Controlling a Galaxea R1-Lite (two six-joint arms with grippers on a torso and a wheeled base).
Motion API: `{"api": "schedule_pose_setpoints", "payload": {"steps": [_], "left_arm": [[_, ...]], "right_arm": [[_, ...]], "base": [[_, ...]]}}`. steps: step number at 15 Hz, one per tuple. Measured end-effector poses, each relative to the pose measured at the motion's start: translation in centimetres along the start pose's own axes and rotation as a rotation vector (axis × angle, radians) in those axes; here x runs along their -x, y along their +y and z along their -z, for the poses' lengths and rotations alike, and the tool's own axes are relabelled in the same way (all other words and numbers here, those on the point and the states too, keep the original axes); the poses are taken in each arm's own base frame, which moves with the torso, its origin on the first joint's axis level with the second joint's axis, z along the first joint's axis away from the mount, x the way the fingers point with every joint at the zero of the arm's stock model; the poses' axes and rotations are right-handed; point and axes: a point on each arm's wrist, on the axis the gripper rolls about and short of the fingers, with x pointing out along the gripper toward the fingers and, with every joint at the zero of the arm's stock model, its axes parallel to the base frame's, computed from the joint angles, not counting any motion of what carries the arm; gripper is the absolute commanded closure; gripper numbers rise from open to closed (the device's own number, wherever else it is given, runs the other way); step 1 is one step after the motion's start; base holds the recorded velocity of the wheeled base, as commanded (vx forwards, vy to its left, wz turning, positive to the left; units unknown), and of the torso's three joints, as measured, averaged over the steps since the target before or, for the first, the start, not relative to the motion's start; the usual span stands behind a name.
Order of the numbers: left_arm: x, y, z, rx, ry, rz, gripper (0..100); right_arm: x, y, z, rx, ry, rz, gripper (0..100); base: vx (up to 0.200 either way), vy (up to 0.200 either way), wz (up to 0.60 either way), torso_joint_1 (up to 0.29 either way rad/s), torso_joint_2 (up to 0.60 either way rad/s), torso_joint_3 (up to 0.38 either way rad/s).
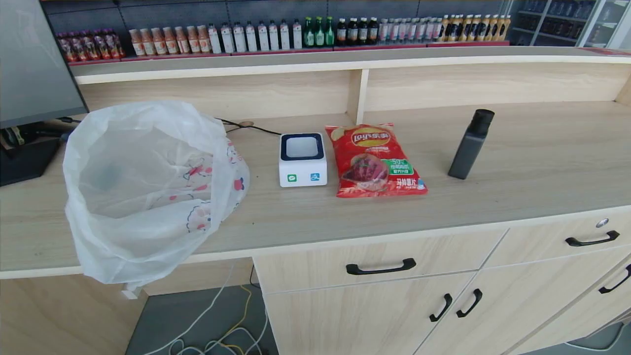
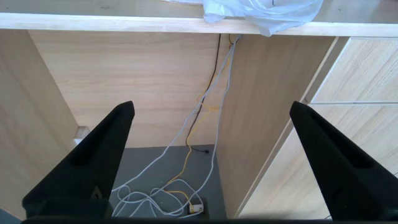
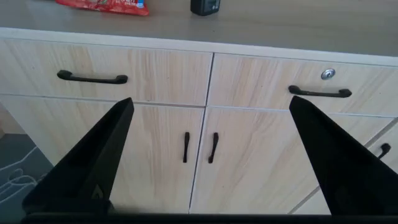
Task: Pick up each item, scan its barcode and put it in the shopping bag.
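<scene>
— So, what's on the counter (image 1: 542,162)?
— Bag (image 1: 148,187) over its left front edge; scanner (image 1: 302,159), chips (image 1: 375,160), upright bottle (image 1: 471,144) toward its right.
— Claws?
— Apart, both: left gripper (image 2: 208,162), right gripper (image 3: 208,162), below its front edge.

Right wrist view: chips bag (image 3: 102,5) cut by the frame edge, only its near rim shows, ahead of the right gripper (image 3: 210,99) and off-centre. Dark bottle (image 3: 205,6): base only, ahead, in line with the gap between the spread fingers.

Left wrist view: shopping bag (image 2: 264,12) cut by the frame edge, only an overhanging fold shows, ahead of the left gripper (image 2: 211,106).

Finger roots of both grippers run out of frame.
</scene>
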Motion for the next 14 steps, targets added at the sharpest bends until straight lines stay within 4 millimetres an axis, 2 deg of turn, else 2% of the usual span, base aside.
{"api": "schedule_pose_setpoints", "payload": {"steps": [3,10,14], "left_arm": [[0.0,0.0,0.0,0.000,0.000,0.000,0],[0.0,0.0,0.0,0.000,0.000,0.000,0],[0.0,0.0,0.0,0.000,0.000,0.000,0]], "right_arm": [[-0.9,-0.2,-2.2,0.013,0.008,-0.131,0],[-4.0,-0.4,-5.5,0.060,0.050,-0.372,0],[-7.2,-0.2,-8.7,0.083,0.048,-0.411,0]], "base": [[0.000,0.000,0.00,0.000,0.00,0.000],[0.000,0.000,0.00,0.000,0.00,0.000],[0.000,0.000,0.00,0.000,0.00,0.000]]}}
